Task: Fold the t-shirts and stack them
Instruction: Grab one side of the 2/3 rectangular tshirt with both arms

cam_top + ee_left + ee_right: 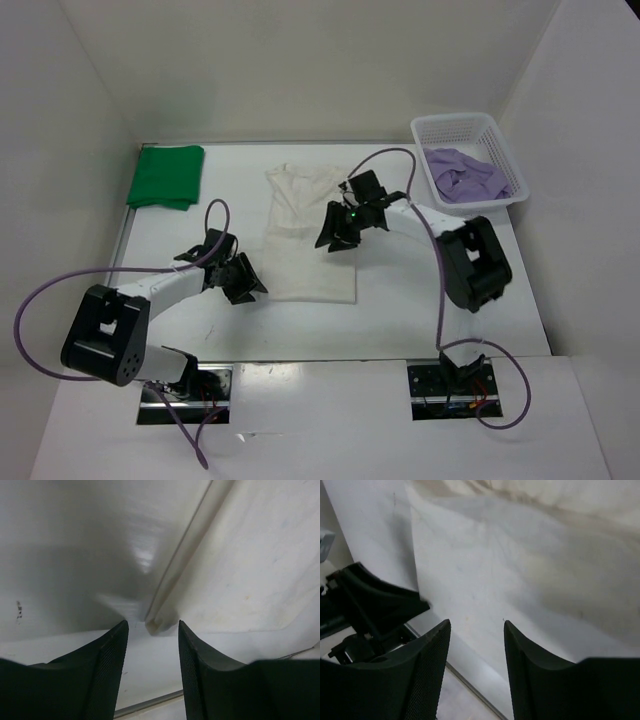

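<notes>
White t-shirt lies half-folded at table centre, limp, light, likely to slump, so best pinched at a hem corner; left gripper at its 8 o'clock and right gripper at its 3 o'clock both gape empty; green t-shirt sits at 10 o'clock, lavender t-shirt at 2 o'clock.

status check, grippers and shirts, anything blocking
Left gripper open, empty, just left of white shirt. Right gripper open, empty, over its right edge. Green shirt folded far left; purple shirt in basket. Nothing in the way.
</notes>
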Robot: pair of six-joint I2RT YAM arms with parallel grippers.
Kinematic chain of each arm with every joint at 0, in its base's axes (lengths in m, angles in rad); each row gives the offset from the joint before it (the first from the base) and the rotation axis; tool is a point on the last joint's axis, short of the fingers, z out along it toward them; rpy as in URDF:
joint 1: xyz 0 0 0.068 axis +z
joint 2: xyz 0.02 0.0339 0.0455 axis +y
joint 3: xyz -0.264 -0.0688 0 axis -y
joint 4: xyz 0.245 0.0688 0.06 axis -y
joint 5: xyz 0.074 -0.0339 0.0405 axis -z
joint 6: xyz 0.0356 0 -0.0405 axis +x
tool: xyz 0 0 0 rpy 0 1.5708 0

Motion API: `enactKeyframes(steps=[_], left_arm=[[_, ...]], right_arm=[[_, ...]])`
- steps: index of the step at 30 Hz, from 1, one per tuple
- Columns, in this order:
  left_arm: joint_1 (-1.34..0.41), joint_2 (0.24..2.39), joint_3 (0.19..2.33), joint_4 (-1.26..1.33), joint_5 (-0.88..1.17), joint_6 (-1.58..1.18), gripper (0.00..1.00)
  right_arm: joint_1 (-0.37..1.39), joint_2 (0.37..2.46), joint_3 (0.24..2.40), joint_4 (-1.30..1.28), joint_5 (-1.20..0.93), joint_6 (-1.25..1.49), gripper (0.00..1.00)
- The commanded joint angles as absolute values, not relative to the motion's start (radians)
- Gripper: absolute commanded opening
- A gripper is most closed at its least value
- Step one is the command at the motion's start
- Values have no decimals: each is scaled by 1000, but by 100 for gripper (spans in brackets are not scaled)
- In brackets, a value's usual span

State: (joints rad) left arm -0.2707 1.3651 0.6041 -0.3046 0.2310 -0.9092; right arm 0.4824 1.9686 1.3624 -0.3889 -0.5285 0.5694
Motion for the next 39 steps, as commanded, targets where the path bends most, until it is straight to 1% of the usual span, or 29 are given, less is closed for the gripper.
enactKeyframes(steps=[1,2,3,4,5,6,8,9,10,11,12,13,15,17,19,21,23,24,25,27,28,30,31,33,34,36,39], left_arm=[[-265,1385,627,-227,210,-937,52],[-265,1394,627,-227,219,-937,50],[-265,1411,627,-216,219,-946,48],[-265,1411,627,-216,232,-946,48],[-265,1426,627,-216,242,-946,47],[-265,1436,618,-216,242,-946,45],[-265,1436,609,-206,242,-937,43],[-265,1436,609,-206,242,-937,43],[-265,1436,609,-206,242,-937,43],[-265,1436,609,-206,242,-937,42],[-265,1436,609,-206,242,-937,42],[-265,1436,609,-206,242,-937,42],[-265,1436,609,-206,242,-928,42],[-265,1436,609,-215,242,-928,39],[-265,1436,609,-215,252,-928,36],[-265,1436,609,-215,252,-928,36],[-265,1424,609,-224,252,-928,32],[-265,1424,609,-224,252,-919,31],[-265,1411,598,-224,252,-919,30],[-265,1402,589,-224,262,-919,28],[-265,1402,589,-224,262,-919,28],[-265,1393,577,-224,271,-919,24],[-265,1393,577,-224,272,-919,19],[-265,1393,577,-259,272,-905,12],[-265,1393,577,-279,272,-905,6],[-265,1367,577,-314,272,-893,1],[-265,1313,566,-391,291,-868,0]], right_arm=[[462,1743,1191,-330,-499,595,53],[462,1709,1143,-330,-488,606,44],[462,1639,1043,-319,-488,615,35],[462,1603,996,-319,-445,633,27],[462,1570,953,-319,-419,646,14],[462,1499,871,-319,-391,659,11],[453,1439,796,-301,-342,699,11],[453,1416,731,-290,-342,713,14],[453,1389,706,-267,-342,727,19],[453,1388,684,-253,-351,747,37],[453,1388,654,-241,-351,759,46],[453,1388,644,-230,-365,768,51],[453,1397,635,-215,-374,778,54],[453,1416,623,-193,-365,778,55],[453,1455,623,-172,-390,778,55],[453,1477,623,-150,-413,778,55],[453,1503,623,-140,-413,778,51],[453,1503,623,-140,-413,778,44],[453,1512,623,-140,-413,778,39],[453,1513,623,-130,-413,787,34],[453,1513,623,-130,-413,787,27],[453,1522,632,-130,-413,787,17],[453,1522,632,-130,-413,787,12],[453,1522,641,-130,-434,787,6],[453,1522,641,-140,-434,787,1],[462,1503,641,-173,-443,787,0],[500,1445,629,-240,-433,787,0]])
